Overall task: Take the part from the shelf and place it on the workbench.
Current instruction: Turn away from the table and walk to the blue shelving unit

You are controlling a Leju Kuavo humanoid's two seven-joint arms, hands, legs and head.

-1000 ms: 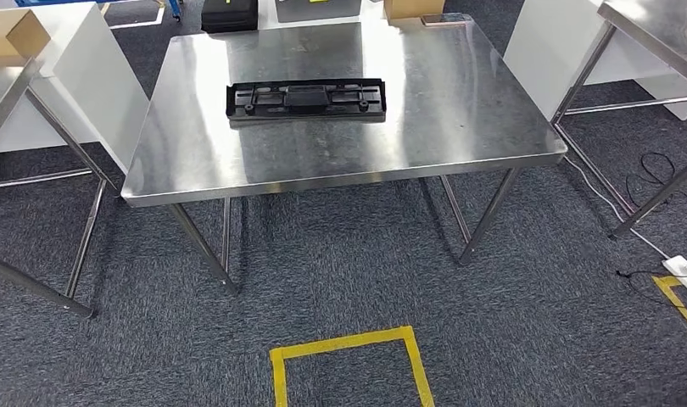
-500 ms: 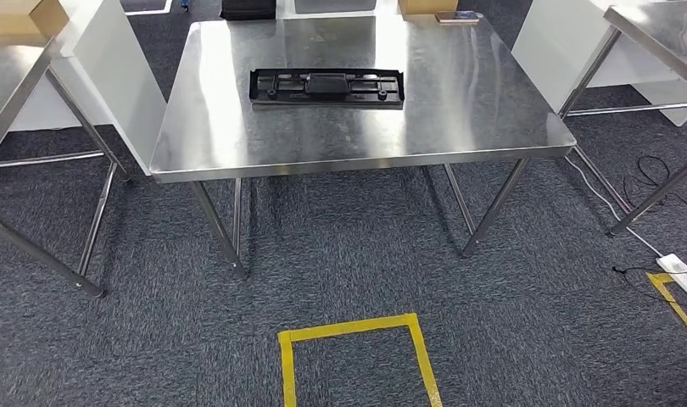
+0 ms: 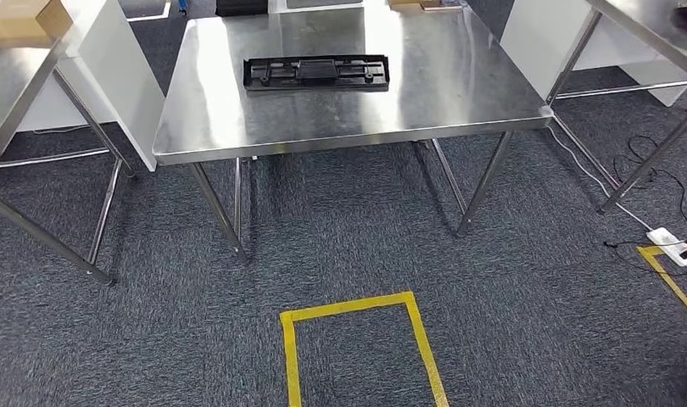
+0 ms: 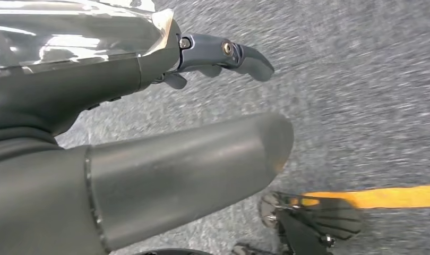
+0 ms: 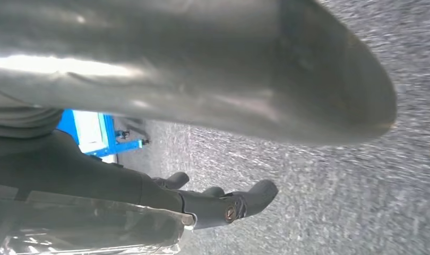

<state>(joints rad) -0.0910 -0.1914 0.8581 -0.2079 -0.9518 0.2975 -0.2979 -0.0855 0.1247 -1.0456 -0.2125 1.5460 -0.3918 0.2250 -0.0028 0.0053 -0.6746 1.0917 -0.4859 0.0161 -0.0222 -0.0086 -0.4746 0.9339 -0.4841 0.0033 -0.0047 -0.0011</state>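
1. Nearest, the left robot hand (image 4: 202,143) is seen in its wrist view hanging over grey carpet (image 3: 349,246), its thumb and dark fingers spread apart with nothing held between them; a strip of yellow tape lies on the floor beside it.
2. Likewise, the right robot hand (image 5: 213,154) is seen in its wrist view above the same carpet, released, with its thick thumb set apart from the dark fingers (image 5: 244,202) and nothing grasped; a blue object is glimpsed on the floor beyond it.
3. Next, in the head view, a yellow tape outline (image 3: 361,348) is marked on the carpet near the lower edge.
4. Beyond it, a steel counter (image 3: 349,131) is found standing on slanted legs.
5. On the far half of that counter, left of its middle, the black part (image 3: 315,72) is laid flat, lengthwise along the width, well apart from both hands.
6. To the left, a second steel table (image 3: 9,102) is seen, with a cardboard box (image 3: 22,19) on its far end.
7. At the right, a white power strip (image 3: 671,246) with cables is lying on the floor, beside another metal frame (image 3: 645,25).
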